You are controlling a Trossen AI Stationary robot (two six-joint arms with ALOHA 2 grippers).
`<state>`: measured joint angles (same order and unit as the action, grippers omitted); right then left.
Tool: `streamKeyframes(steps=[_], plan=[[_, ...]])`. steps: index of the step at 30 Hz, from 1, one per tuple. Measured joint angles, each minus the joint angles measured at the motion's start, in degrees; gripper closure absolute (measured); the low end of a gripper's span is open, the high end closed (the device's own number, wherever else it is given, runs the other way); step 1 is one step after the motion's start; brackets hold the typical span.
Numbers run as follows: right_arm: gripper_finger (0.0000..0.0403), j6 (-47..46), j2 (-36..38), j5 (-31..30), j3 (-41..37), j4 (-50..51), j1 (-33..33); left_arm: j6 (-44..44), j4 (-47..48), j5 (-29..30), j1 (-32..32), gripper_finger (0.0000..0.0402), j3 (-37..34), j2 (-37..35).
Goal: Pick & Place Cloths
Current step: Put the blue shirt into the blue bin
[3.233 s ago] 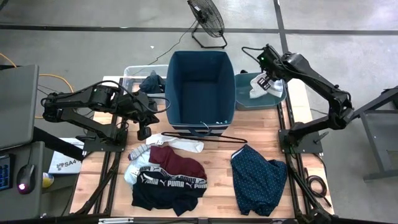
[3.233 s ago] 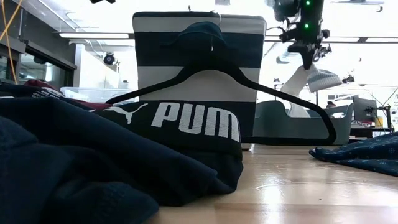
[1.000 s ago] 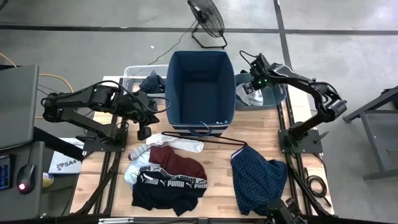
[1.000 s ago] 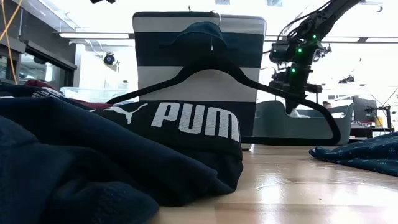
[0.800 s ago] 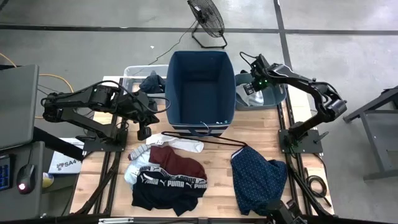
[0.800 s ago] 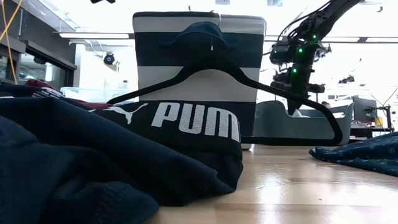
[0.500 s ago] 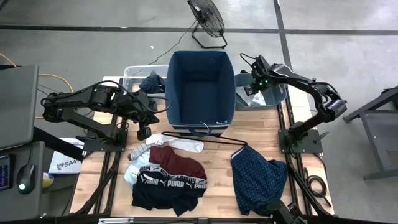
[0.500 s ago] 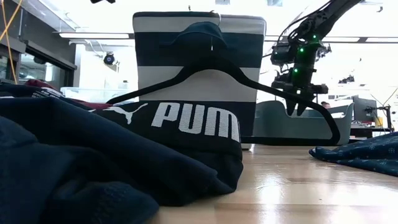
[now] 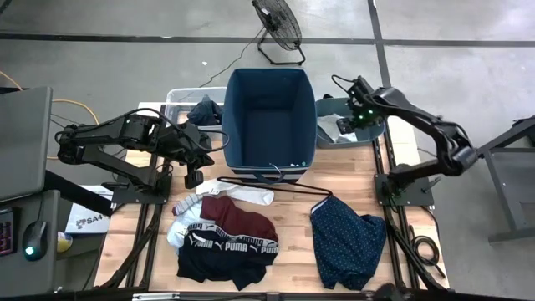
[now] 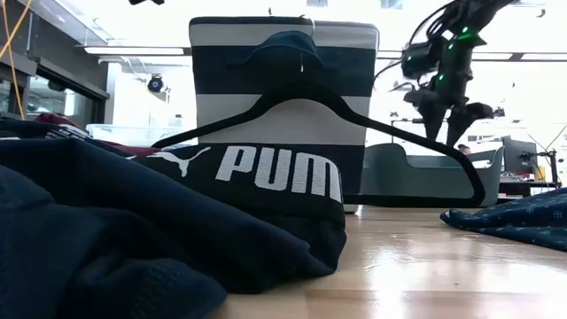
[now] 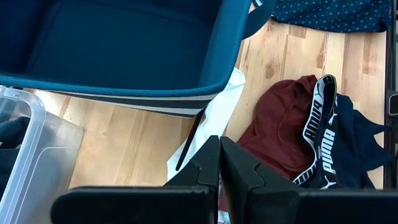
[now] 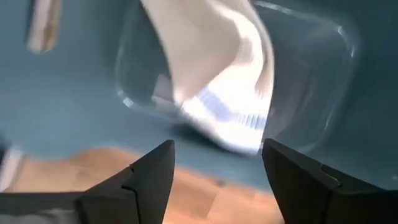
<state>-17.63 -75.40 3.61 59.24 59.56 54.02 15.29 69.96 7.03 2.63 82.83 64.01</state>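
Cloths lie in several places on a wooden desk (image 9: 351, 180) seen from above. A white sock-like cloth (image 12: 214, 93) rests inside a grey-blue tub (image 9: 328, 109) at the far right corner, with the right pincer (image 9: 355, 122) above it, its fingers apart and holding nothing. A dark cloth (image 9: 203, 109) sits in a clear bin (image 9: 175, 97) at the far left corner. Between the two stands a large blue fabric basket (image 9: 269, 121), which looks nearly bare inside.

Judging from this, the task is partly done. On the near half of the desk remain a navy white-dotted cloth (image 9: 346, 241) toward the right, and a heap toward the left: a white cloth (image 9: 242, 196), a maroon cloth (image 9: 242, 222), a pale blue-grey cloth (image 9: 177, 229) and a black cloth with a PUMA waistband (image 9: 226, 259). A thin black hanger (image 9: 276, 185) stands upright just in front of the basket, touching the white cloth.

The left pincer (image 11: 219, 163) hovers near the basket's left front corner, above the heap's far edge, fingers pressed together and empty.

For movement, bare wood shows between the heap and the dotted cloth. The basket's tall walls and the hanger crowd the middle. The dotted cloth and the PUMA cloth both reach close to the desk's near edge.
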Motion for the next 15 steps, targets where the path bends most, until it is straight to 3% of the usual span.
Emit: streamKeyframes(steps=[7, 15], plan=[[0.0170, -4.84, 10.21, 8.49, 0.00, 9.61, -1.56, 0.00, 0.02, 0.01, 0.01, 0.0396, -0.01, 0.00], [0.0170, -16.71, 20.43, 10.52, 0.02, 16.76, -12.21, -0.01, 0.02, 0.01, 0.00, 0.0396, 0.02, -0.02]])
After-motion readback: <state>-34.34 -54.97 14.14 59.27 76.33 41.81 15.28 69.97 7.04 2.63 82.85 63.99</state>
